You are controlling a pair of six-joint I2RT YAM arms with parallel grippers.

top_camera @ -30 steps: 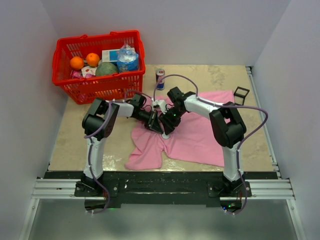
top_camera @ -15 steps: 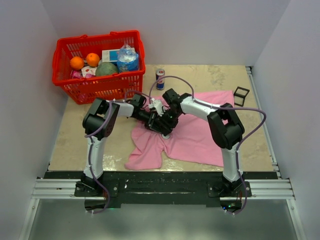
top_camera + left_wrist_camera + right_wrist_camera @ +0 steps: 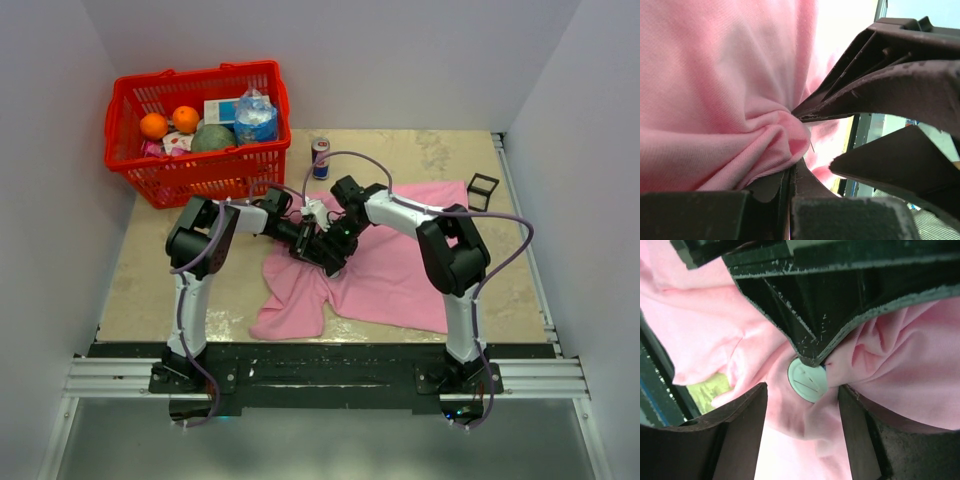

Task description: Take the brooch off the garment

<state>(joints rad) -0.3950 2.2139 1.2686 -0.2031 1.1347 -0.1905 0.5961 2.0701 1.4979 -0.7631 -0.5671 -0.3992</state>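
The pink garment (image 3: 395, 265) lies crumpled on the table, right of centre. My left gripper (image 3: 313, 247) is shut on a bunched fold of it, and the pinch shows in the left wrist view (image 3: 791, 169). The brooch (image 3: 807, 380), a small whitish disc, sits on the cloth right beside that pinch. My right gripper (image 3: 802, 412) is open, with one finger on each side of the cloth just below the brooch, and it does not touch the disc. In the top view the right gripper (image 3: 336, 243) meets the left one and the brooch peeks out just below them.
A red basket (image 3: 130, 165) with oranges, a bottle and packets stands at the back left. A drink can (image 3: 320, 157) stands behind the grippers. A small black open-frame cube (image 3: 482, 190) sits at the back right by the shirt's corner. Walls close in on three sides.
My right gripper shifted a little left along the cloth and then back right. My left gripper has kept its hold on the fold and barely moved.
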